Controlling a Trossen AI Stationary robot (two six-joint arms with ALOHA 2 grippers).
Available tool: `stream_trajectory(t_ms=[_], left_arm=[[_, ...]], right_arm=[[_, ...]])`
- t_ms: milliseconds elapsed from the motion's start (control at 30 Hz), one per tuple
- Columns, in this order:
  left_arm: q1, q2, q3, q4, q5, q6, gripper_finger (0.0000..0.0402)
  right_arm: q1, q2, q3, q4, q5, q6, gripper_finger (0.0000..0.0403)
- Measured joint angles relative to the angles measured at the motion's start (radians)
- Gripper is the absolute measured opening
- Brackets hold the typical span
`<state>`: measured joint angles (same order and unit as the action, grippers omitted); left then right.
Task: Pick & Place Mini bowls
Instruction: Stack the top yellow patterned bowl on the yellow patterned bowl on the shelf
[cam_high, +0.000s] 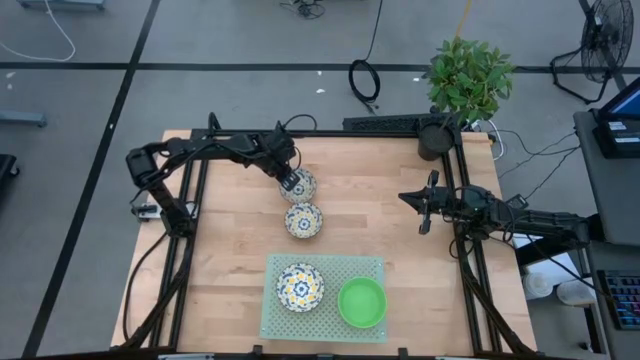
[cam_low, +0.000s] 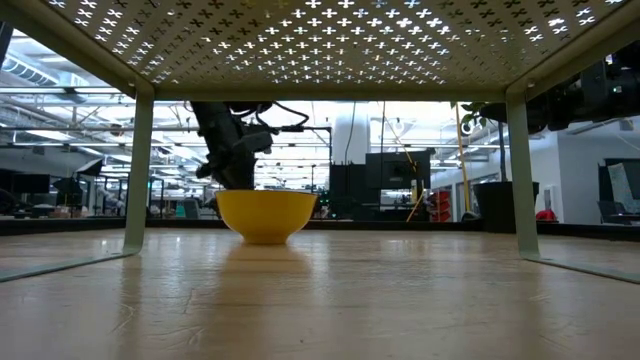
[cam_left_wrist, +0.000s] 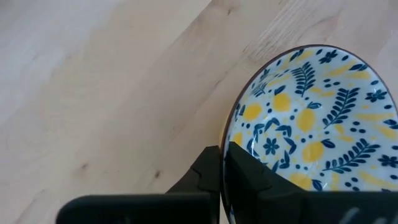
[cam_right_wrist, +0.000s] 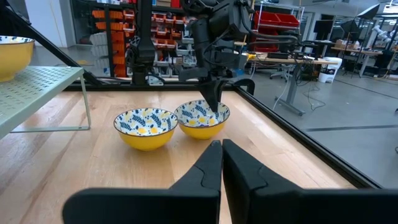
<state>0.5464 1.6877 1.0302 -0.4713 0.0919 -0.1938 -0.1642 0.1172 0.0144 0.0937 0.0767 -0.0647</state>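
The bench (cam_high: 230, 240) is a light wooden top framed by black rails. It stands on a grey floor marked with dark lines. A potted plant (cam_high: 468, 78) stands at the far right corner, and a fan (cam_high: 603, 40) is cut off at the edge of the high view. The low view and the right wrist view show a workshop behind the bench, with shelving, red bins and desks.

Count of items visible in the high view:
- Patterned bowls, white with blue-and-yellow leaves: three.
- Plain green bowl (cam_high: 362, 302): one.
- Pale-green perforated mat (cam_high: 325, 262): one.

The mat stands at the near centre of the bench on legs. It carries one patterned bowl on the mat (cam_high: 300, 286) on its left part and the green bowl on its right part. The other two patterned bowls sit on the bare wood, far of the mat, rims touching or nearly so: the far bowl (cam_high: 300, 185) and the middle bowl (cam_high: 303, 220).

The left tool (cam_high: 291, 181) is closed on the rim of the far bowl, one finger (cam_left_wrist: 261, 180) inside and one outside. The right tool (cam_high: 424, 212) hangs at the right side of the bench, fingers pressed together, holding nothing.

In the low view only one bowl shows, beyond the mat; its pattern is hidden.
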Motion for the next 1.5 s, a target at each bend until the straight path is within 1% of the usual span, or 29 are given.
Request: stream_trajectory(t_ms=[100,233,400,633,933,1167,1267,1367,1400,1500], left_arm=[[-0.001,-0.028,0.007,-0.014,-0.044,0.004,0.001],[-0.004,-0.077,0.03,-0.024,-0.067,0.007,0.001],[-0.02,-0.151,0.037,-0.044,-0.076,0.007,0.001],[-0.074,-0.295,0.04,-0.075,-0.074,-0.02,0.001],[-0.206,-0.483,0.04,-0.088,-0.068,-0.084,0.001],[-0.368,-0.564,0.042,-0.07,-0.067,-0.168,0.001],[-0.443,-0.56,0.097,-0.096,-0.068,-0.185,0.001],[-0.525,-0.519,0.208,-0.147,-0.084,-0.184,0.001],[-0.551,-0.502,0.255,-0.18,-0.101,-0.182,0.001],[-0.622,-0.424,0.405,-0.352,-0.157,-0.178,0.001]], right_arm=[[0.0,0.0,0.0,0.0,0.0,0.0,0.0],[0.0,0.0,0.0,0.0,0.0,0.0,0.0],[0.0,0.0,0.0,0.0,0.0,0.0,0.0],[0.0,0.0,0.0,0.0,0.0,0.0,0.0],[0.0,0.0,0.0,0.0,0.0,0.0,0.0],[0.0,0.0,0.0,0.0,0.0,0.0,0.0],[0.0,0.0,0.0,0.0,0.0,0.0,0.0],[0.0,0.0,0.0,0.0,0.0,0.0,0.0],[0.0,0.0,0.0,0.0,0.0,0.0,0.0],[0.0,0.0,0.0,0.0,0.0,0.0,0.0]])
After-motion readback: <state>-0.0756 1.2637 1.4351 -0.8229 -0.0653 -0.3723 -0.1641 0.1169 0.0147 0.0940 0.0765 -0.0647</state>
